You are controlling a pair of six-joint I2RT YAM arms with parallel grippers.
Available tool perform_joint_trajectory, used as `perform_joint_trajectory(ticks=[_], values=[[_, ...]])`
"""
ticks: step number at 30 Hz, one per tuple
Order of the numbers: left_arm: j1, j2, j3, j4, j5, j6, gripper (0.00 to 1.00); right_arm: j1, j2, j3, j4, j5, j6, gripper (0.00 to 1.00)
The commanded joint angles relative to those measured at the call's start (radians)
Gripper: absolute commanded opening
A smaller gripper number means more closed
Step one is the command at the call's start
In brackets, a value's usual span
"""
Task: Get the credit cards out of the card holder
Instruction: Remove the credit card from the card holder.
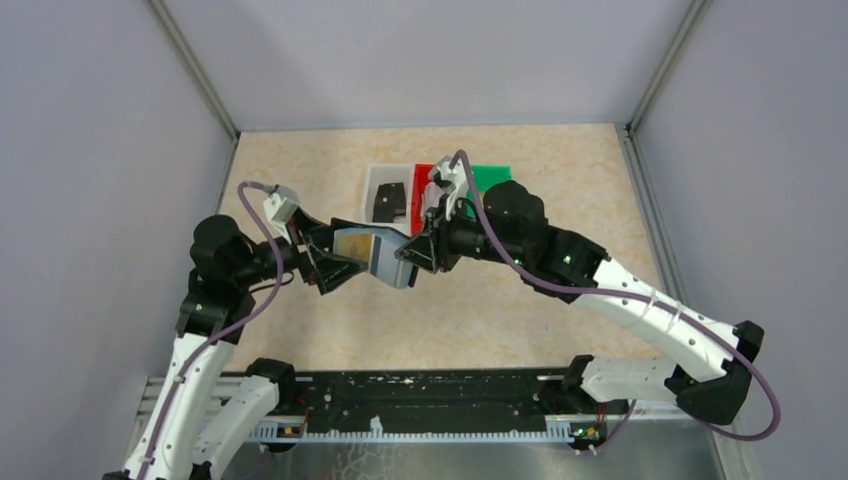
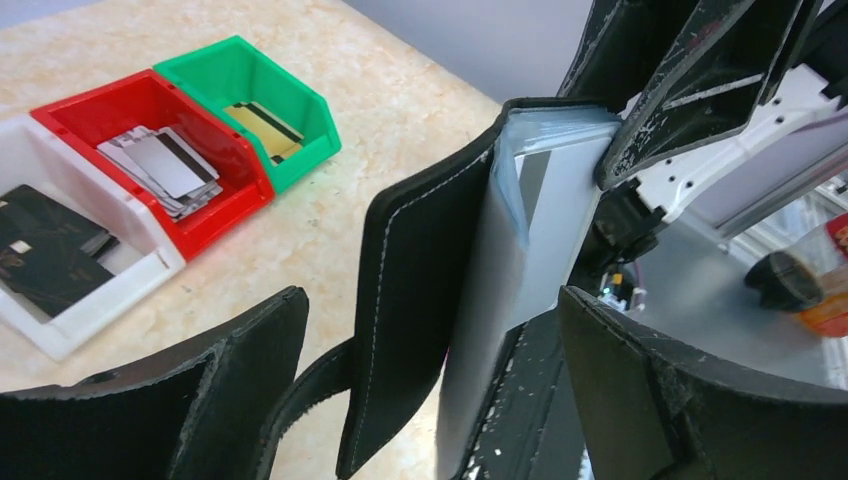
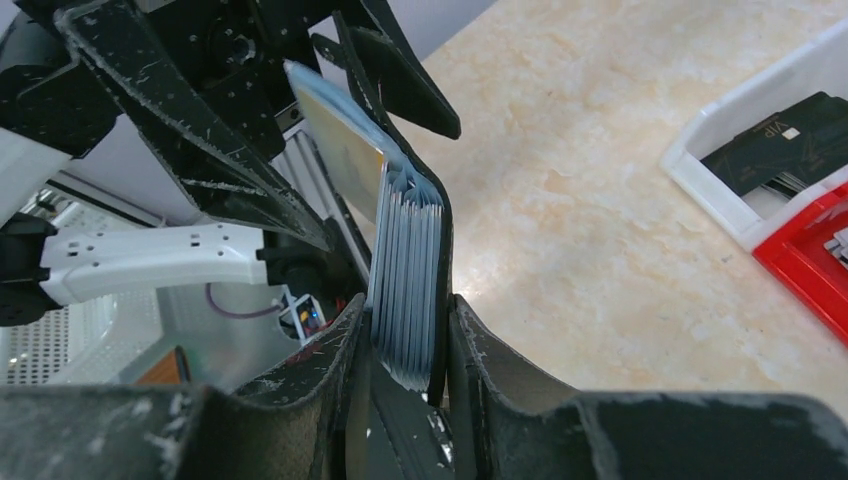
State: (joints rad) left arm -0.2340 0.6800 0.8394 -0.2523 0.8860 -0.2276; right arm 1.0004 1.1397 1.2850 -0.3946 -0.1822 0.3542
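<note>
The black card holder [image 1: 392, 262] hangs open in the air between my two grippers. My right gripper [image 1: 412, 250] is shut on its stack of pale blue-grey sleeves and black cover [image 3: 405, 240], fingers pressed on both sides [image 3: 408, 310]. A gold-tan credit card [image 1: 355, 243] sits in the opened leaf, also seen in the right wrist view [image 3: 340, 150]. My left gripper [image 1: 330, 262] is open, its fingers wide apart on either side of the holder's black cover [image 2: 410, 280] and pale panel [image 2: 520, 260]. The strap tab [image 2: 310, 390] hangs below.
Three bins stand in a row at the back: a white bin [image 2: 100, 300] with black cards [image 2: 40, 250], a red bin [image 2: 215, 225] with silvery cards [image 2: 165, 165], and a green bin [image 2: 300, 160] with a gold card [image 2: 262, 125]. A black rail [image 1: 430, 400] runs along the near edge.
</note>
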Motion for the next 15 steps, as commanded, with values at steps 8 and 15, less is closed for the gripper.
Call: perform_joint_trajectory(ticks=[8,15], values=[[-0.004,-0.018,0.035,0.046,-0.032,-0.174,0.94,-0.053,-0.11,-0.044,0.267,-0.096,0.092,0.0],[-0.005,-0.068,0.044,0.178,0.022,-0.214,0.7,-0.074,-0.124,-0.077,0.306,-0.108,0.118,0.0]])
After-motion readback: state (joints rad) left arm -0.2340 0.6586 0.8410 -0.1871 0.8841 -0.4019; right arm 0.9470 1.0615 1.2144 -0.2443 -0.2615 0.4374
